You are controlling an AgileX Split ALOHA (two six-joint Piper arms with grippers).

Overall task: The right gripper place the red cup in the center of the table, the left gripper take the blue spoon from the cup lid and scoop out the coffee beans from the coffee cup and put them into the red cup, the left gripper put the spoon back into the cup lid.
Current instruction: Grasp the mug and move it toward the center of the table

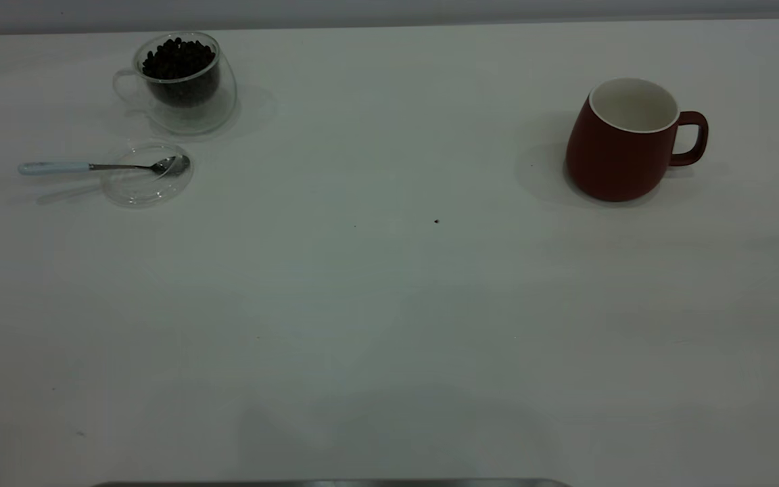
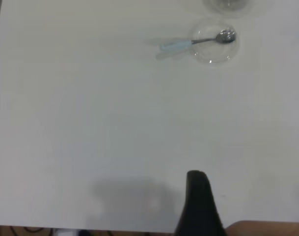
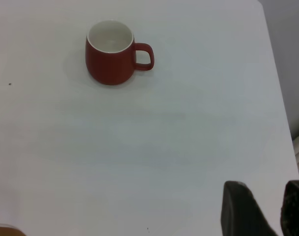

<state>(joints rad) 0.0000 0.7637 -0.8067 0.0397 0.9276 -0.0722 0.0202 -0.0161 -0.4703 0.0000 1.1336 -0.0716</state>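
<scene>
The red cup (image 1: pixel 623 142) stands upright and empty at the right of the table (image 1: pixel 389 325), handle to the right; the right wrist view shows the red cup (image 3: pixel 110 61) far from my right gripper (image 3: pixel 265 191), which is part open and holds nothing. At the far left the coffee cup (image 1: pixel 185 84) holds coffee beans (image 1: pixel 178 59). In front of it lies the cup lid (image 1: pixel 148 174) with the blue spoon (image 1: pixel 58 167) across it, bowl on the lid, handle pointing left. My left gripper (image 2: pixel 198 194) hovers near the table's edge, well away from the blue spoon (image 2: pixel 176 45) and the cup lid (image 2: pixel 215 46).
A tiny dark speck (image 1: pixel 437 221) marks the tabletop near its middle. Neither arm shows in the exterior view. A grey strip (image 1: pixel 328 483) runs along the bottom edge of that view. The table's right edge (image 3: pixel 279 93) shows in the right wrist view.
</scene>
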